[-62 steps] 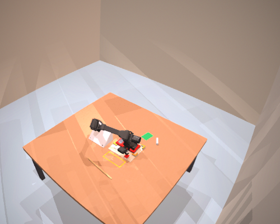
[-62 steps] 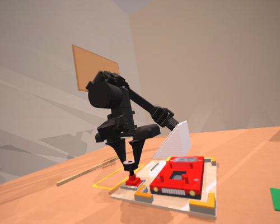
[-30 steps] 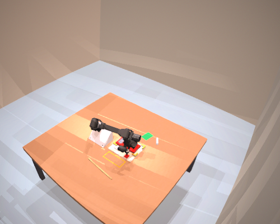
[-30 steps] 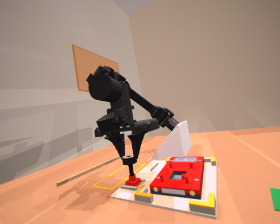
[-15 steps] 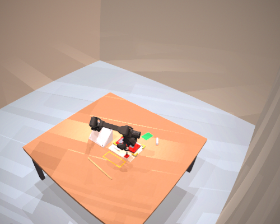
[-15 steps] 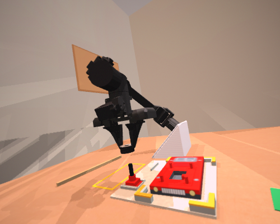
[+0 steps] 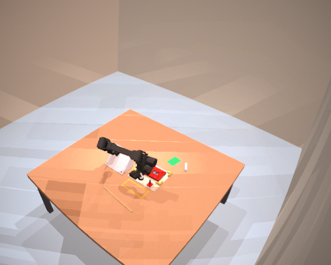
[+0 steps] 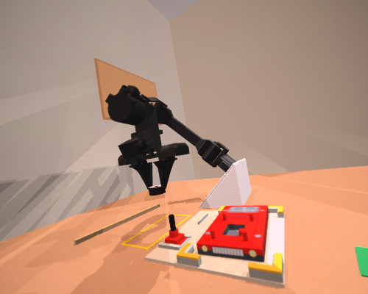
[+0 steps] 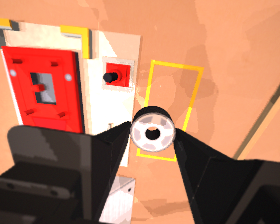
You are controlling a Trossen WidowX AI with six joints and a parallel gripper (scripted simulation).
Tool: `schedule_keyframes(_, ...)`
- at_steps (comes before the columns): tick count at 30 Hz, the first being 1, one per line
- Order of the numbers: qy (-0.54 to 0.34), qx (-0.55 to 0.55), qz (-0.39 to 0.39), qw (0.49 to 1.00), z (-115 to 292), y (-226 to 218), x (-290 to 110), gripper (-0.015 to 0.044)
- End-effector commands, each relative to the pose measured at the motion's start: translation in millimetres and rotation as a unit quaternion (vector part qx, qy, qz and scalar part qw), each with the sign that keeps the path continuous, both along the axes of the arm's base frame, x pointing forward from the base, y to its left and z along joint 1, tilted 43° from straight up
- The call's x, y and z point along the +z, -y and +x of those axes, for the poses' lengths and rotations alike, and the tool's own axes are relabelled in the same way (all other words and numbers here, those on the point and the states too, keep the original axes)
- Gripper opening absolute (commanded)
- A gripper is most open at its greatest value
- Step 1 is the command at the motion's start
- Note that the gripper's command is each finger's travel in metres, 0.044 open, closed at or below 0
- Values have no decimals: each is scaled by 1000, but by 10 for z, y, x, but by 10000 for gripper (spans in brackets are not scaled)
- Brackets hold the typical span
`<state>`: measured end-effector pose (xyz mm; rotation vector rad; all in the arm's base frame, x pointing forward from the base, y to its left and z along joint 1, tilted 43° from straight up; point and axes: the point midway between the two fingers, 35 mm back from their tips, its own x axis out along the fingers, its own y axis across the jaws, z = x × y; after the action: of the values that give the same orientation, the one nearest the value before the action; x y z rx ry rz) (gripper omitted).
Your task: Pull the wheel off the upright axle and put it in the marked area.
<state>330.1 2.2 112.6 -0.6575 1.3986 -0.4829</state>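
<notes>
My gripper [image 8: 157,187] [image 9: 152,129] [image 7: 135,174] is shut on the small wheel [image 8: 157,190] [image 9: 152,131], a white disc with a black tyre and a centre hole. It holds the wheel in the air, clear of the table. The upright black axle [image 8: 171,221] [image 9: 110,77] [image 7: 149,182] stands bare on its red base, to the right of the gripper in the exterior view. In the wrist view the wheel hangs over the near left edge of the yellow marked area [image 9: 177,64] [image 8: 135,245] [image 7: 138,185].
A red car body [image 8: 232,229] [image 7: 157,173] [image 9: 43,87] lies on the white baseplate [image 8: 279,235] beside the axle. A white wedge [image 8: 231,187] [image 7: 118,162] stands behind. A thin wooden stick [image 8: 117,223] [image 7: 118,199] lies beyond the marked area. A green patch [image 7: 174,161] and a small white peg [image 7: 186,166] lie farther off.
</notes>
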Motion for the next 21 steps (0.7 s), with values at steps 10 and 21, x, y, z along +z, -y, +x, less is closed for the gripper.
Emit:
schedule_keyframes(10, 1, 1, -3, 1000, -259, 269, 228, 0)
schedule_keyframes(21, 1, 1, -3, 1000, -212, 448, 27, 0)
